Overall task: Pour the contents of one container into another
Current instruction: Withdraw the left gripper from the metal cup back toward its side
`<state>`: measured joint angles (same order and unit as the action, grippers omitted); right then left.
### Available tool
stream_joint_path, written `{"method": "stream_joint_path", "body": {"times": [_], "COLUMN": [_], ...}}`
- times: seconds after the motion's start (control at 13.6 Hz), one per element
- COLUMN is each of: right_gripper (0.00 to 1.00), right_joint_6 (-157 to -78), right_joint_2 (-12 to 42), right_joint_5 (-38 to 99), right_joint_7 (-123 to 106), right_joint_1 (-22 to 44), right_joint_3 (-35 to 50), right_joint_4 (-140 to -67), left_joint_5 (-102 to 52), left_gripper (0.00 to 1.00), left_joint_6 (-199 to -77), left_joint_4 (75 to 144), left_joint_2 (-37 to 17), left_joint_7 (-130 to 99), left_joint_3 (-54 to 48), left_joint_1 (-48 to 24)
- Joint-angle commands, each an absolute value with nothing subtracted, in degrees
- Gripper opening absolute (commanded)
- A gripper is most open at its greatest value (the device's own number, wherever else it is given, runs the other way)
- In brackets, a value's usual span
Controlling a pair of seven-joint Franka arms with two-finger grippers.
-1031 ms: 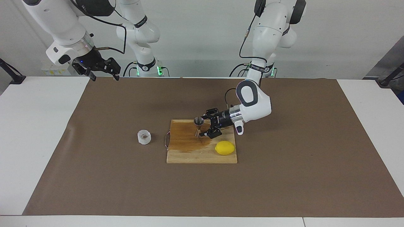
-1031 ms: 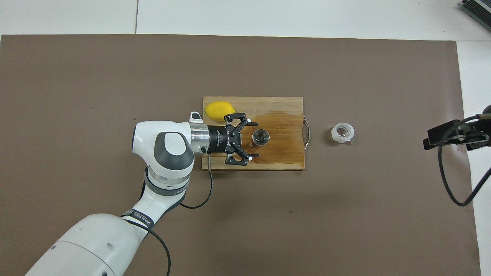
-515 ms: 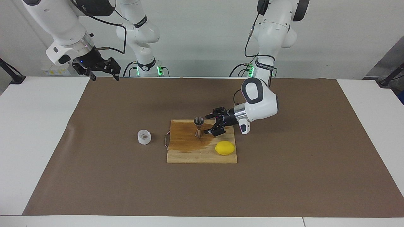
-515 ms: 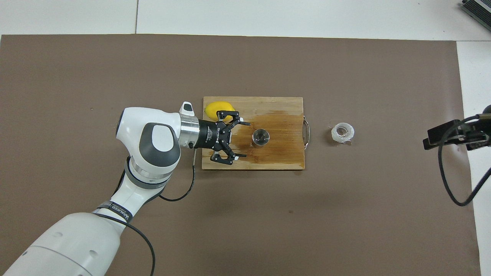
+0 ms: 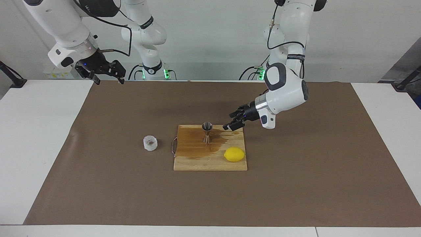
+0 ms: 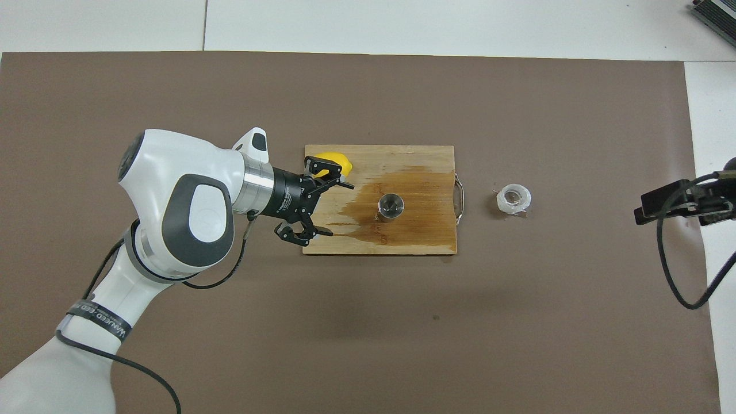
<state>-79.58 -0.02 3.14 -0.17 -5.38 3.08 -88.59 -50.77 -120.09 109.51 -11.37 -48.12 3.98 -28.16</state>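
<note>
The steel hourglass jigger [image 5: 207, 132] stands upright on the wooden cutting board [image 5: 210, 163], on a dark wet patch; it also shows in the overhead view [image 6: 391, 206]. The translucent white ribbed cup [image 5: 150, 143] with brownish contents sits on the brown mat beside the board, toward the right arm's end, and shows in the overhead view [image 6: 513, 199]. My left gripper [image 5: 229, 122] is open and empty, raised over the board's edge toward the left arm's end, apart from the jigger; the overhead view [image 6: 338, 209] shows it too. My right gripper [image 5: 110, 80] is open and empty, waiting high over the mat's corner.
A yellow lemon [image 5: 234, 154] lies on the board's corner farther from the robots, at the left arm's end. The board [image 6: 425, 156] has a metal handle [image 6: 459, 198] on the side facing the cup. A brown mat [image 5: 296, 184] covers the table.
My left gripper has drawn back from the jigger toward the left arm's end and risen, staying open. The jigger stays standing. The right arm has not moved.
</note>
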Motion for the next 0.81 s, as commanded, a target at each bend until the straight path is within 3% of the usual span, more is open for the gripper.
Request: {"method": "stream_joint_path", "body": {"times": [0.0,0.52,0.74], "right_gripper": [1.0,1.0,1.0], "right_joint_6": [-78.7,-78.1,-82.8], "right_joint_2": [0.4,0.0,-2.1], "right_joint_5": [4.1,4.3,4.6], "right_joint_7": [1.2,-0.3,-14.4], "right_joint_1": [-5.7,-5.2,-5.9], "right_joint_3": [3.3,3.6,3.5], "right_joint_4": [-87.5,-87.5,-92.8], "left_joint_5": [-40.2,-21.0,-12.9], "left_gripper": [1.0,1.0,1.0], "left_joint_6": [-116.7,-104.6,-100.0], "left_joint_4": [108.7,98.8,95.3], "left_joint_2": [-8.7,-8.8,-8.6], "left_joint_7": [-48.1,-47.4,-45.4], "left_joint_3": [4.0,4.0,4.0], "left_joint_1": [-27.4,-25.8,-25.8]}}
